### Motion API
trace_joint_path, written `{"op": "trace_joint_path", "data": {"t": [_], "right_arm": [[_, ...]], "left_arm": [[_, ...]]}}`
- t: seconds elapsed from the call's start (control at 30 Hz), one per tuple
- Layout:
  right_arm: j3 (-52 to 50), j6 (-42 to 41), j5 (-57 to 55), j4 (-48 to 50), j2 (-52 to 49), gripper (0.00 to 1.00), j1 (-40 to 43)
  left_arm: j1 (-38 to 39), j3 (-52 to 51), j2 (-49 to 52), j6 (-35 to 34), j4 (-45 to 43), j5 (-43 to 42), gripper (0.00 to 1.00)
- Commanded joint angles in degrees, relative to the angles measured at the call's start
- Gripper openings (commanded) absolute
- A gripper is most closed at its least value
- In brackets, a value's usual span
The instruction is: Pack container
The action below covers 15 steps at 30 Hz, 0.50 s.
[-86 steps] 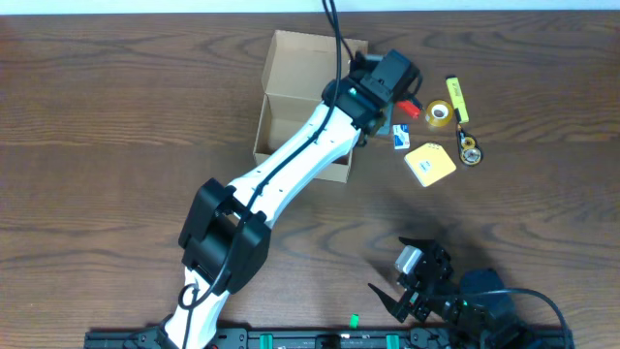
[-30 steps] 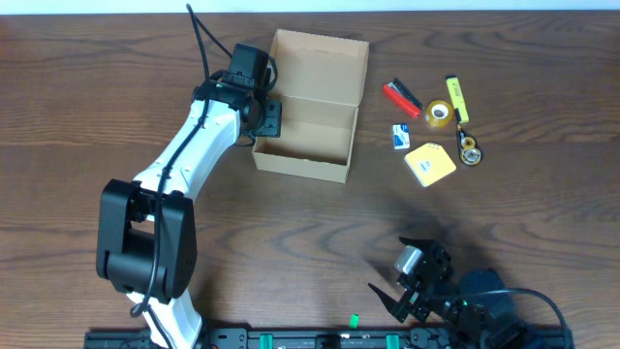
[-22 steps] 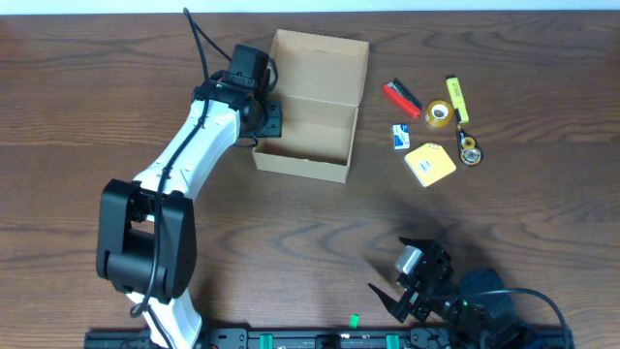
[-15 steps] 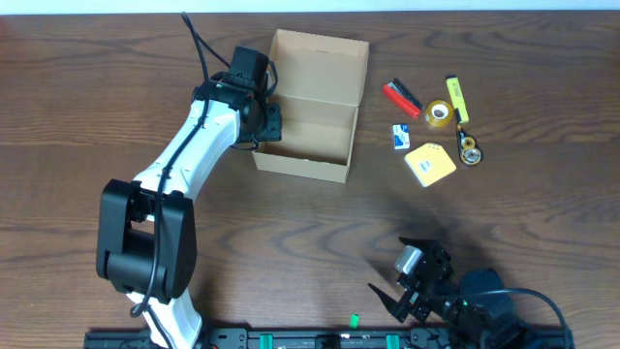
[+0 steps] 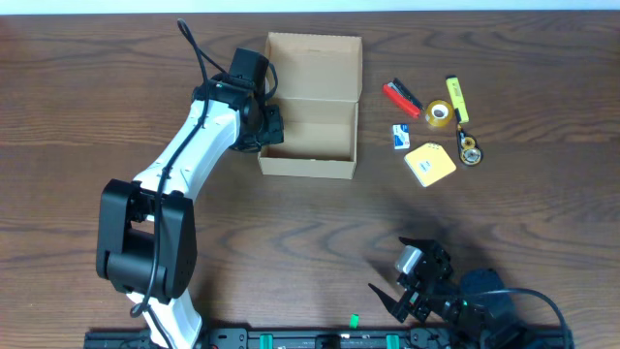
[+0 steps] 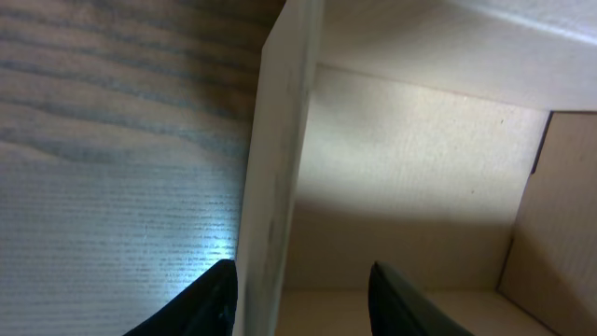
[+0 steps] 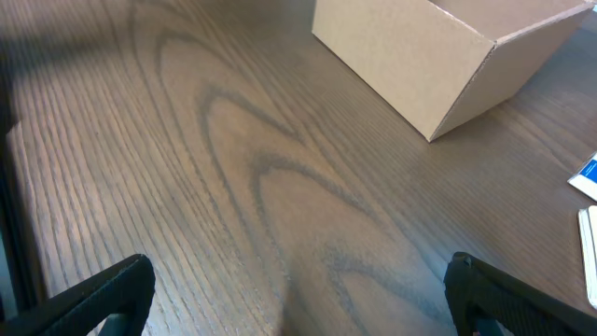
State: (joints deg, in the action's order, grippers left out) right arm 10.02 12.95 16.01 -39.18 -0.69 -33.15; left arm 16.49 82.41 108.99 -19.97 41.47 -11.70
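Observation:
The container (image 5: 308, 167) is a tan cardboard box with its lid flap standing open at the back, and nothing shows inside it. My left gripper (image 5: 266, 121) straddles its left wall (image 6: 275, 187). The outer finger (image 6: 216, 297) rests against the outside of the wall. The inner finger (image 6: 396, 303) is inside the box, apart from the wall, so the jaws stand open. My right gripper (image 5: 392, 267) hangs wide open and empty over bare table near the front edge. The box corner (image 7: 410, 65) shows in the right wrist view.
Right of the box lie a red marker (image 5: 399, 95), a tape roll (image 5: 438, 113), a yellow highlighter (image 5: 456, 94), a blue-and-white eraser (image 5: 401, 137), a yellow sticky-note pad (image 5: 429, 164) and a small round black-and-yellow item (image 5: 471, 150).
The left arm swung from the items to the box's left wall. In the last half second the box shifted slightly right and squared up. The right arm stayed still.

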Motion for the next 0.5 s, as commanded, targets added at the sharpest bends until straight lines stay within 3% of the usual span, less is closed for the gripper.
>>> {"op": "trace_joint_path", "data": {"t": [0.0, 0.47], "right_arm": [[-0.5, -0.7, 0.0, -0.3, 0.4, 0.99, -0.4], [-0.5, -0.7, 0.1, -0.3, 0.4, 0.99, -0.4]], "left_arm": [[-0.2, -0.3, 0.4, -1.5, 0.6, -0.4, 0.46], [1.5, -0.3, 0.4, -2.0, 0.5, -1.4, 0.46]]}}
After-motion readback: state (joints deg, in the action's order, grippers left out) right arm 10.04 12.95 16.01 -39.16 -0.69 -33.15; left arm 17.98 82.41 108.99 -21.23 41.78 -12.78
